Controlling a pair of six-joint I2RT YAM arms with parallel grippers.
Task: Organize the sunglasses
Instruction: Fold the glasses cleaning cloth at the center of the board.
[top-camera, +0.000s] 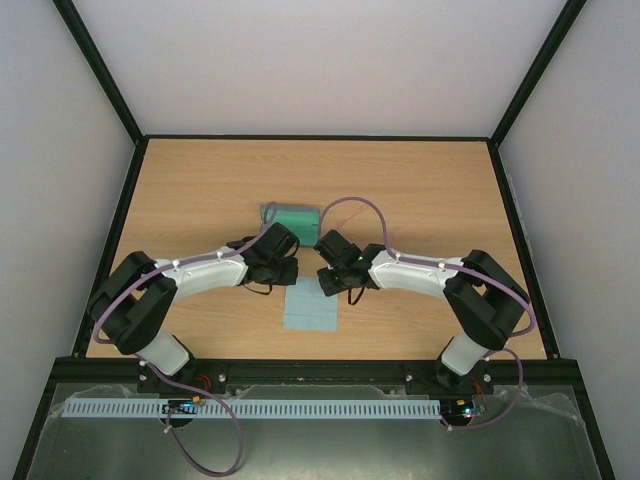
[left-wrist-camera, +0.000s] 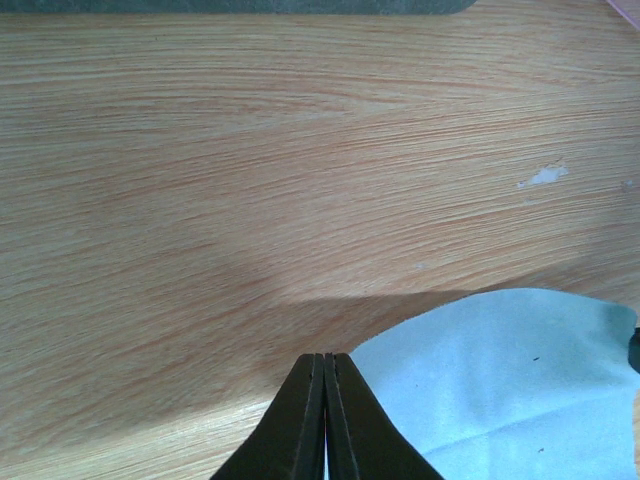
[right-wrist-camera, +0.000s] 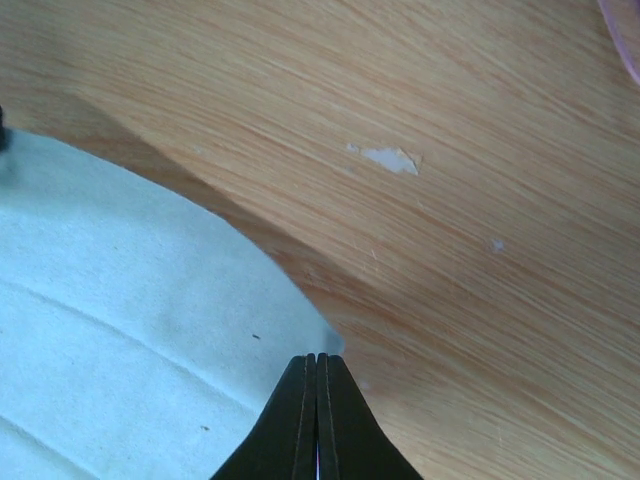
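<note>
Left pincer (left-wrist-camera: 325, 358) and right pincer (right-wrist-camera: 317, 358) are each clamped shut on a corner of the cloth (top-camera: 310, 308). The sunglasses (right-wrist-camera: 628, 35) are not in view. You seem to be handling the cloth, so move both arms together next.

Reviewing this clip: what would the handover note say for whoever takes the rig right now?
Left gripper: shut, apparently pinching one far corner of the cloth.
Right gripper: shut, apparently pinching the other far corner.
Case: on the table just beyond the cloth; whether it is open cannot be told.
Sunglasses: not seen in any view.
Done: nothing visibly put away.
Left: probably finish with the cloth, then find the sunglasses and tidy them with the case.
</note>
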